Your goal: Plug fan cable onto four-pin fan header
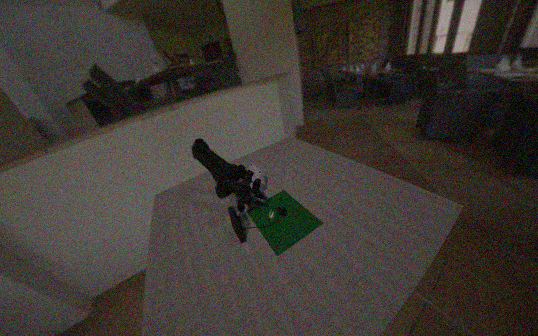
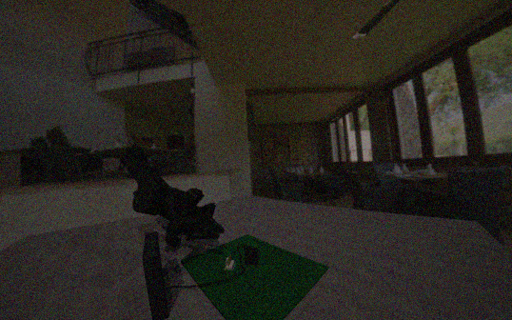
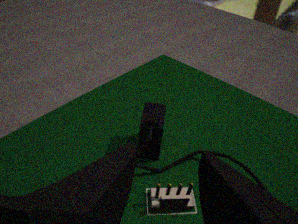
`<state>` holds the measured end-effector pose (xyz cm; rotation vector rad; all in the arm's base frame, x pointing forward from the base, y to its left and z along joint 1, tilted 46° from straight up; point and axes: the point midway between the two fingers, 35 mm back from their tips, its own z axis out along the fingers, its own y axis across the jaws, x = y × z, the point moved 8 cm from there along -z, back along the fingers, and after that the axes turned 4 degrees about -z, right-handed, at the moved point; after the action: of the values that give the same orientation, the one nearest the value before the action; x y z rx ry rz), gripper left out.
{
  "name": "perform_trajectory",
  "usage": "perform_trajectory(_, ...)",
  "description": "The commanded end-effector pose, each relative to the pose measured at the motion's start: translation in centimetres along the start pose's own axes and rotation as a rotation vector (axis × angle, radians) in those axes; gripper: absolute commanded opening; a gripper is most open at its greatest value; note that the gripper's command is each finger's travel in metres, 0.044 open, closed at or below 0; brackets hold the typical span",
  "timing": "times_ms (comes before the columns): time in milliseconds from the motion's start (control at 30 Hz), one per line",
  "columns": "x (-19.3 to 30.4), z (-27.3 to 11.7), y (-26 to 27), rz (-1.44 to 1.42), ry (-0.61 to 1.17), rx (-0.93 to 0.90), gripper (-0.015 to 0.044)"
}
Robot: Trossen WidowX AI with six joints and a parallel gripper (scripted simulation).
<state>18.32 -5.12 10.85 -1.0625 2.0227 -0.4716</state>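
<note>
The hand [image 1: 261,199] [image 2: 217,230] [image 3: 168,156] stands moderately open, with nothing between its fingers. Nearest in the wrist view is the white-based header [image 1: 272,214] [image 2: 231,264] [image 3: 172,201], its four pins bare. Just beyond it, the black plug [image 1: 282,211] [image 2: 251,255] [image 3: 152,131] is off the pins, over the green board [image 1: 293,235] [image 2: 277,281] [image 3: 235,120]. Past the plug, open board runs to a corner, then worktop [image 1: 346,270] [image 2: 377,248] [image 3: 65,60]. The cable [image 1: 258,227] [image 2: 191,286] [image 3: 227,155] crosses the board's edge toward the dark upright fan [image 1: 237,225] [image 2: 154,276].
</note>
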Motion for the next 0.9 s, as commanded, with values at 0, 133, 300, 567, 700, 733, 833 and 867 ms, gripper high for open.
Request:
perform_trajectory(0, -0.2, -1.3, 0.4, -0.003, -0.002, 0.002, 0.0140)
perform_trajectory(133, -0.3, -2.4, 0.9, -0.003, -0.002, 0.001, 0.0140)
perform_trajectory(300, -0.6, -2.4, 0.7, 0.044, 0.036, -0.046, 0.0245)
perform_trajectory(567, -1.8, -1.7, 0.0, 0.170, 0.183, -0.181, 0.0440)
perform_trajectory(700, -2.4, -1.3, -0.2, 0.218, 0.267, -0.237, 0.0440)
perform_trajectory(733, -2.6, -1.3, -0.3, 0.228, 0.289, -0.249, 0.0440)
perform_trajectory(833, -3.1, -1.0, -0.5, 0.254, 0.358, -0.282, 0.0440)
perform_trajectory(867, -3.3, -0.9, -0.6, 0.261, 0.381, -0.292, 0.0440)
